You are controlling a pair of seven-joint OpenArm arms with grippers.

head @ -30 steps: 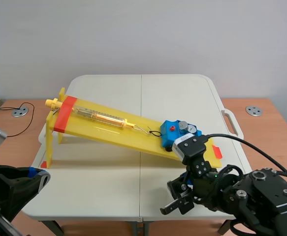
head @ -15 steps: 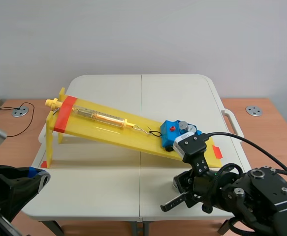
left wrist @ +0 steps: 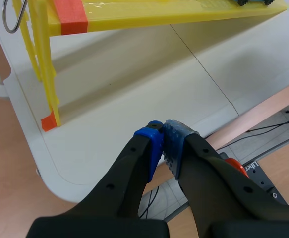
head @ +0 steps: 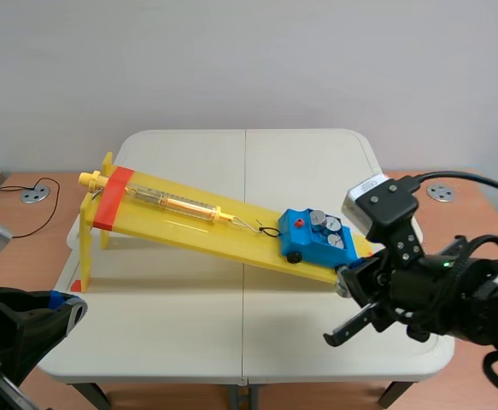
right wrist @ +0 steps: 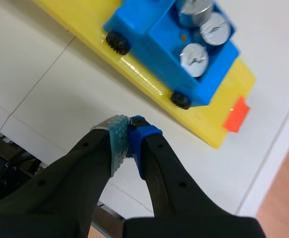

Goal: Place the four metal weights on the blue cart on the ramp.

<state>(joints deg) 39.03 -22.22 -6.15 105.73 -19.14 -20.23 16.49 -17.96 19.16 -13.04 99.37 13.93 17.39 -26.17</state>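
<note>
Weights (head: 332, 226) on the blue cart (head: 311, 248), both sets of jaws closed on nothing

You have the blue cart parked at the low end of the yellow ramp (head: 189, 224), which slopes down across the white bench (head: 189, 316) from a raised left end to a right end that rests on the bench. The metal weights stand upright in the cart's top. The right wrist view shows you three silver tops close together, and the cart runs out of view just past them, so you cannot settle the full count there. A small red knob (head: 299, 222) sits on the cart ahead of the weights. Two black wheels (right wrist: 117, 43) on the cart's near side rest on the ramp surface. A thin wire hook (head: 264, 229) links the cart's uphill end to a yellow spring scale (head: 176, 203) lying along the ramp. A band of orange-red tape (head: 112, 198) crosses the ramp near its top.

Your right arm (head: 428, 286) hangs just right of the cart. Its jaws are together, the grey-green pad (right wrist: 115, 141) pressed against the blue one, with nothing between them. They sit above bare bench, just off the ramp's lower edge and near the cart's wheels.

Your left arm (head: 18, 329) sits low at the near left corner of the bench. Its jaws are also together, blue pads (left wrist: 154, 144) touching and empty, above the bench edge near the ramp's yellow leg (left wrist: 45, 74).
</note>
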